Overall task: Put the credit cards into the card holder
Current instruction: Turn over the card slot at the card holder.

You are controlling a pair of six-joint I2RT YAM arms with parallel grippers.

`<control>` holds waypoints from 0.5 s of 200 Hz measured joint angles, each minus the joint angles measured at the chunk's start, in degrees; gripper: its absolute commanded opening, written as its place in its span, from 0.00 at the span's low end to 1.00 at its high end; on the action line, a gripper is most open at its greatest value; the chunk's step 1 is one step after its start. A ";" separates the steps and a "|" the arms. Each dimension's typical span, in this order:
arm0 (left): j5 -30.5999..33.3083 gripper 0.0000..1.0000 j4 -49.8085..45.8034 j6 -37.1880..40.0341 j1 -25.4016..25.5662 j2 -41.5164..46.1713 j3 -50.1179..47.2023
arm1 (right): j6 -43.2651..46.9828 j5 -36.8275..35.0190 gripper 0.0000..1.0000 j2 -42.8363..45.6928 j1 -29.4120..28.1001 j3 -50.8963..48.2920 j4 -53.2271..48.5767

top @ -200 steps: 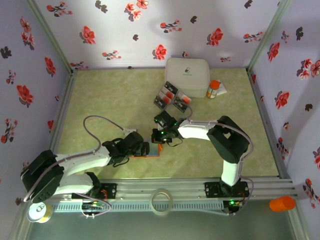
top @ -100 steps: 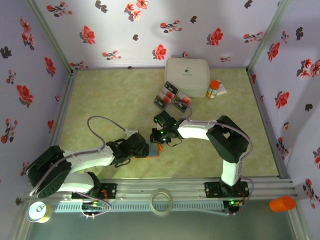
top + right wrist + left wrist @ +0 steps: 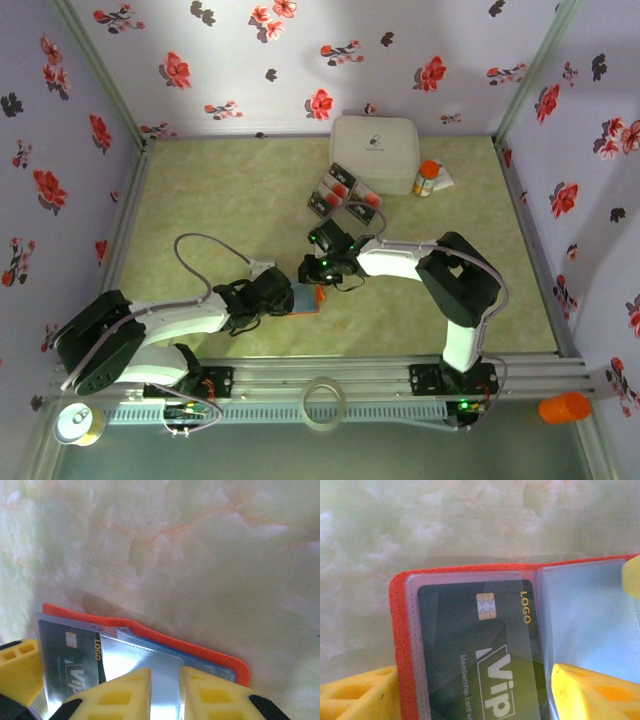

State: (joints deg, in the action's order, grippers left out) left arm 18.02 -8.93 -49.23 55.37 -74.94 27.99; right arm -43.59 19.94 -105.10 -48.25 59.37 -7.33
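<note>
- Card holder (image 3: 312, 298), bright orange, lies open on the pale green marbled table (image 3: 220, 200) in the top view, toward the front and about midway across.
- The left hand (image 3: 291, 298) reaches it from the left and the right hand (image 3: 318, 273) from behind. Both tips are at the holder, too small here to read their fingers.
- Further back, credit cards (image 3: 345, 195), black and white with red blotches, lie in a cluster just beside a white rounded box (image 3: 375, 150). An orange-capped pill bottle (image 3: 427, 178) stands at the box's right.
- Left wrist view: the card holder (image 3: 400, 630) is open. A black card (image 3: 470, 640) with a gold chip, "LOGO" and "VIP" sits inside its left clear sleeve.
- The left hand's (image 3: 472, 680) yellow fingers stand wide apart. One is at the orange outer edge and one is over the clear leaves right of the spine. Whether they press down cannot be told.
- Right wrist view: the holder's orange rim (image 3: 200, 652) curves across the table, with the black card (image 3: 70, 655) in its sleeve at the left.
- The right hand's (image 3: 165, 675) fingers are narrowly parted, with a shiny clear leaf showing in the gap.
</note>
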 measured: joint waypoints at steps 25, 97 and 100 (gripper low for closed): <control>0.00 0.72 0.39 0.00 0.00 0.00 -0.09 | -0.46 0.02 0.34 0.00 0.02 0.00 0.04; 0.02 0.72 1.03 0.00 0.02 0.00 -0.42 | -2.27 2.10 0.35 -0.02 0.02 -0.20 2.86; 0.02 0.72 1.05 0.00 0.04 0.00 -0.42 | -2.47 2.25 0.35 -0.02 0.02 -0.20 3.08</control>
State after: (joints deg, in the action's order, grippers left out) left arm 18.04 -7.88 -49.23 55.42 -74.94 27.57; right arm -46.06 22.20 -105.12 -48.23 59.18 -4.25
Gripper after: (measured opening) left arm 0.716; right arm 0.350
